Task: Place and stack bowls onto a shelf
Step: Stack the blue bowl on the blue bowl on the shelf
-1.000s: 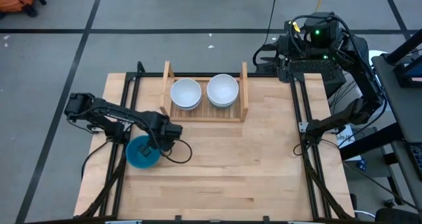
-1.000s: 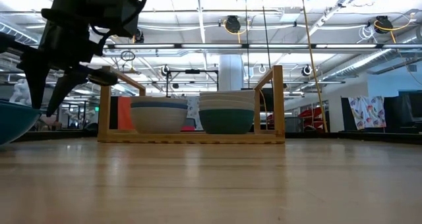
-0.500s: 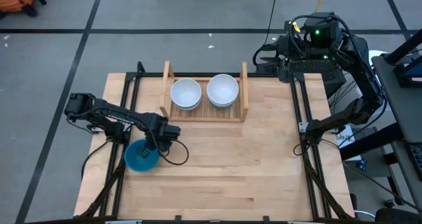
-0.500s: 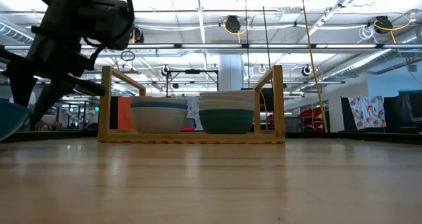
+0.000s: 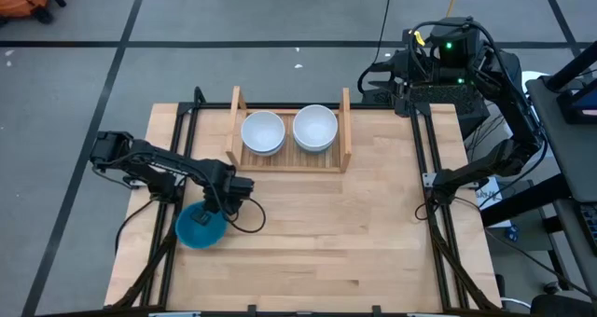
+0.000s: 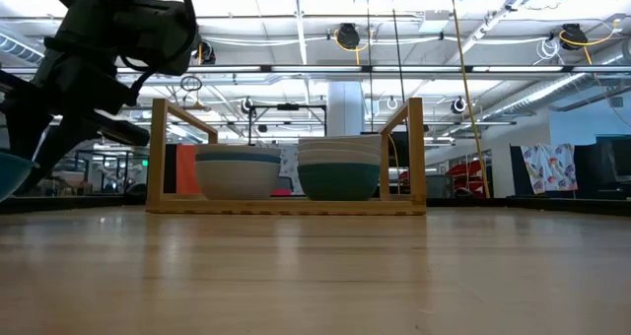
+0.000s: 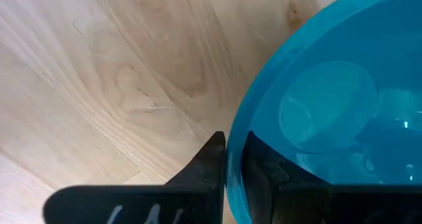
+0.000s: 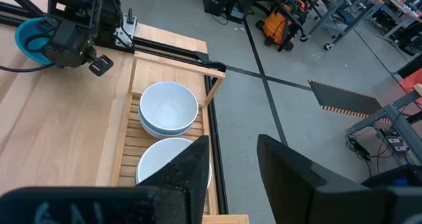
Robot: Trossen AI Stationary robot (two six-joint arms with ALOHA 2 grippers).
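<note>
Left wrist view: fingers (image 7: 234, 168) pinch blue bowl (image 7: 336, 112) rim.

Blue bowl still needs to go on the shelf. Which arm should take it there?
Left. The left gripper is already shut on the blue bowl's rim near the table's left edge. The right gripper is open and parked back past the shelf, holding nothing.

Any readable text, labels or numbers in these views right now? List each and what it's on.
None can be read.
Left gripper, shut on the blue bowl: pale marks on its body, too blurred to read.
Shelf, stacked bowls and table: no print visible.
Room behind the table in the low view: nothing legible.
</note>
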